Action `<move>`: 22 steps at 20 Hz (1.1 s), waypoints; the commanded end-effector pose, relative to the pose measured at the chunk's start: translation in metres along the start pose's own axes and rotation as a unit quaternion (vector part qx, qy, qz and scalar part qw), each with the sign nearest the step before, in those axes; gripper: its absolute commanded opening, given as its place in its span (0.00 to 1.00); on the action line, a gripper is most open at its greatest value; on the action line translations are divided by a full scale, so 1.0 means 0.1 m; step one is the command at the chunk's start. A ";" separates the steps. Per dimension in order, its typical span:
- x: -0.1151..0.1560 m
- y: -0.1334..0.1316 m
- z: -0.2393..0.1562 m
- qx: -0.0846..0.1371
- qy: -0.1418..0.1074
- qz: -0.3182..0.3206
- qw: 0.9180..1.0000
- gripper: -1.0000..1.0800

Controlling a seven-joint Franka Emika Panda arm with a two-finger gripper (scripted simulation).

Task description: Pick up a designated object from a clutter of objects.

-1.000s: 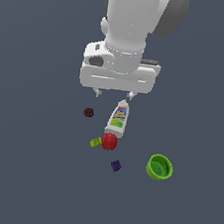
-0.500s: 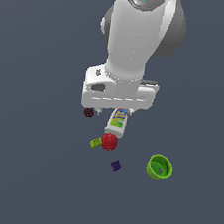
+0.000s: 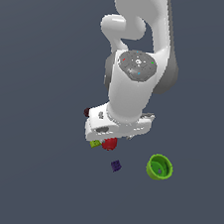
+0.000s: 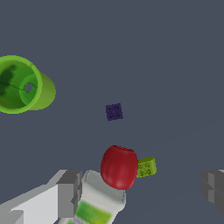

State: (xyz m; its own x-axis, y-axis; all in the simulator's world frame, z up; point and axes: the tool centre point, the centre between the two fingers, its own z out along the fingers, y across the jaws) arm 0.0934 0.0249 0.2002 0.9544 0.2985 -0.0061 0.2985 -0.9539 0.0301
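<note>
**Wrist view shows the cube in the clear; arm hides much of the clutter from outside**

Wrist view gives the clearest look at the purple cube (image 4: 113,112): it sits alone on the dark grey floor (image 4: 166,52), touching nothing, with the green bowl (image 4: 39,91) well apart on one side and the red ball (image 4: 119,167) near on another. The yellow-green block (image 4: 146,167) lies just beside the ball, seemingly touching it. Only the bottom end of the white bottle (image 4: 101,197) shows, cut off by the picture's edge, and it lies close against the ball, partly behind it.

The gripper (image 4: 142,192) stands spread wide, grasping nothing. One grey finger (image 4: 69,192) is just beside the bottle's base and the other finger (image 4: 213,189) is cut off at the frame's edge.

From the exterior view, the arm's white body (image 3: 131,94) covers the bottle completely, and the fingers are hidden under the hand's flange. The ball (image 3: 109,143) and yellow-green block (image 3: 95,143) peek out from below the flange. A small dark shape at the flange's edge, toward the exterior view's left, is probably the maroon blob (image 3: 87,112), though too little shows to be sure. The cube (image 3: 116,165) lies uncovered on the floor between the ball and the bowl (image 3: 159,167), apart from both.
</note>
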 end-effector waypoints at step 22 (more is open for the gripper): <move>0.45 -0.15 1.27 0.015 0.004 -0.082 0.996 0.96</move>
State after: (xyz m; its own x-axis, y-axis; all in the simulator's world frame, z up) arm 0.1325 0.0484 0.0726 0.8925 0.4510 -0.0021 0.4510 -0.8925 -0.0005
